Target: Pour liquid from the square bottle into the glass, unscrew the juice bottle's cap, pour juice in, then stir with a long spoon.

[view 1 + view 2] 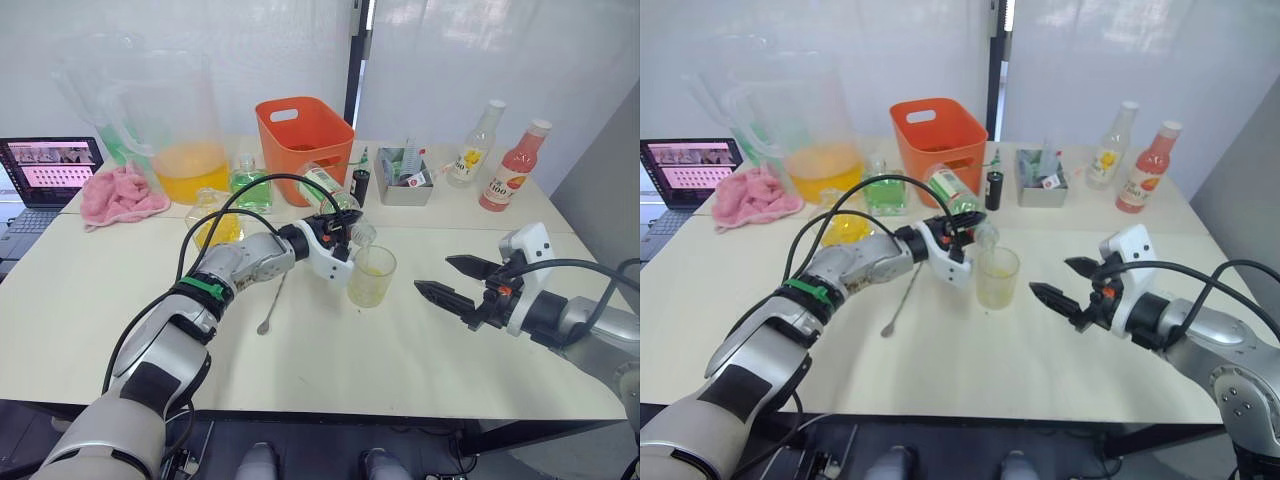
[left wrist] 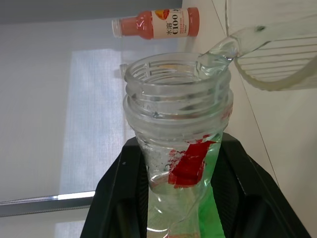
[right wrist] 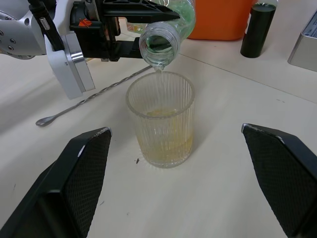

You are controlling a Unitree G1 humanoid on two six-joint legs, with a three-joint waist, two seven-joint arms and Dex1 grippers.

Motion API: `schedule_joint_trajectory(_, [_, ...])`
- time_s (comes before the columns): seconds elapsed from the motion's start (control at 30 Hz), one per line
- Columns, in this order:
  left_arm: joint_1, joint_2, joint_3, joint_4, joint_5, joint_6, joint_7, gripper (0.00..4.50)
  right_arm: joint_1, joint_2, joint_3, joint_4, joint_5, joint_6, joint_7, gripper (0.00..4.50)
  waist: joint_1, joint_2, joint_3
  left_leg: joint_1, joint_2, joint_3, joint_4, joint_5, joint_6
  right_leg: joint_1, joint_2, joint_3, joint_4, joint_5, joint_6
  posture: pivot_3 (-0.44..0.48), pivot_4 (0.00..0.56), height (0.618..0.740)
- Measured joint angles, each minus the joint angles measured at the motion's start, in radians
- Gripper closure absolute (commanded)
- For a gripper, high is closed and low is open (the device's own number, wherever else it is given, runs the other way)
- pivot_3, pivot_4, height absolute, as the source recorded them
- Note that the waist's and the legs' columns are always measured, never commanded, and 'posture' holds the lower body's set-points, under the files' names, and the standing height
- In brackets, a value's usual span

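Bottle point(image 1: 330, 189) in our left pincer point(image 1: 345, 228) is gripped and tilted mouth-down over the ribbed glass point(image 3: 161, 124) on the tabletop point(image 1: 330, 360), a thin stream falling into yellowish liquid. Our right pincer point(image 1: 448, 280) hovers beside the glass, fingers spread. We see the long spoon point(image 1: 271, 305) lying nearby.

The left arm stretches forward across its body, its wrist rolled over, and the left gripper point(image 1: 345, 228) is clamped tight around what it holds. The right gripper point(image 1: 455, 280) hovers level, fingers point(image 3: 79, 178) spread wide, holding nothing.
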Motion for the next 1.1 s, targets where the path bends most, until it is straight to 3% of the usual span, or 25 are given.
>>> schedule_joint_trajectory(0.4, [0.001,-0.014,0.005,-0.005,-0.049,-0.003,-0.043,3.27,0.000,0.000,0.000,0.000,-0.001,0.000,0.000,0.06,0.000,0.000,0.000,0.000,0.000,0.000,0.000,0.000,0.000,0.000,0.000,0.000,0.000,0.001,-0.001,0.000,0.150,0.738])
schedule_joint_trajectory(0.63, [0.050,-0.065,0.093,-0.016,-0.325,0.029,-0.334,3.27,-0.005,0.000,0.003,0.002,-0.008,0.000,0.003,0.06,-0.005,0.000,0.000,0.000,0.000,0.000,0.000,0.000,0.000,0.000,0.000,0.000,0.001,0.001,-0.002,0.000,0.150,0.738])
schedule_joint_trajectory(0.87, [0.075,-0.078,0.186,-0.088,-0.511,0.127,-0.506,3.27,-0.037,-0.002,0.009,0.022,-0.027,0.000,0.020,0.06,-0.005,0.000,0.000,0.000,0.000,0.000,0.001,0.000,0.000,0.000,0.000,0.000,0.001,0.001,-0.002,0.000,0.150,0.738])
schedule_joint_trajectory(1.1, [0.088,-0.093,0.370,-0.276,-0.795,0.407,-0.659,3.27,-0.091,-0.003,0.015,0.067,-0.027,0.000,0.059,0.06,-0.011,0.000,0.000,0.001,0.000,-0.001,0.001,0.000,0.000,0.001,0.000,0.000,0.002,0.001,-0.002,0.000,0.150,0.738])
